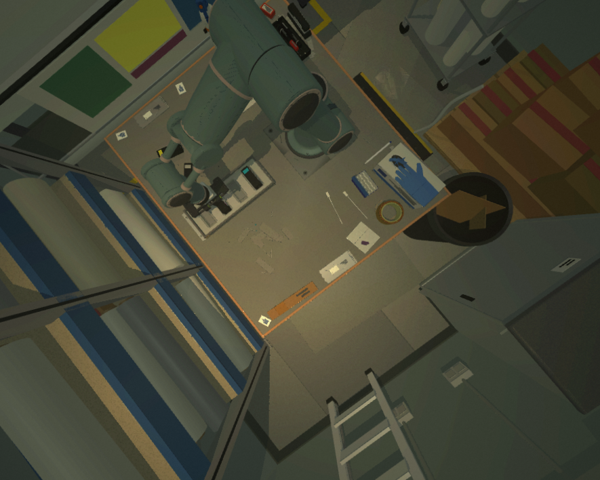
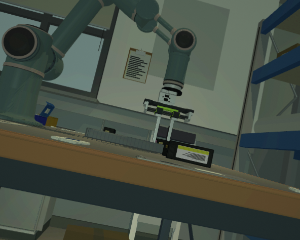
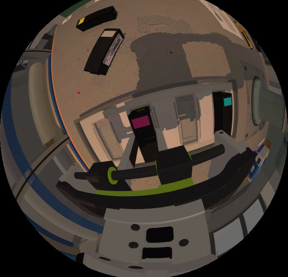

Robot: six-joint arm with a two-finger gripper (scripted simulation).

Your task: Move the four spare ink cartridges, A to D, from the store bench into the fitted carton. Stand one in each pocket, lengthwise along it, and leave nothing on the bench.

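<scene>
The magenta-labelled cartridge (image 3: 145, 133) is held by my closed gripper (image 3: 146, 154) and stands lengthwise in the second pocket from the left of the fitted carton (image 3: 161, 120), as the wrist camera shows it. A cyan-labelled cartridge (image 3: 224, 112) stands in the rightmost pocket. The other two pockets hold nothing. On the bench beyond the carton lie a white-labelled cartridge (image 3: 104, 51) and a yellow-labelled cartridge (image 3: 95, 18), apart from each other. From the second side camera, the yellow-labelled cartridge (image 2: 190, 153) lies near the bench's front edge, beside my gripper (image 2: 162, 140).
The bench's orange edge (image 1: 184, 243) runs close beside the carton (image 1: 228, 199), with blue shelving and paper rolls just past it. My arm's base (image 1: 315, 137) stands behind the carton. Swabs (image 1: 341, 204), a tape roll (image 1: 389, 211) and a blue glove (image 1: 411, 173) lie far to the right.
</scene>
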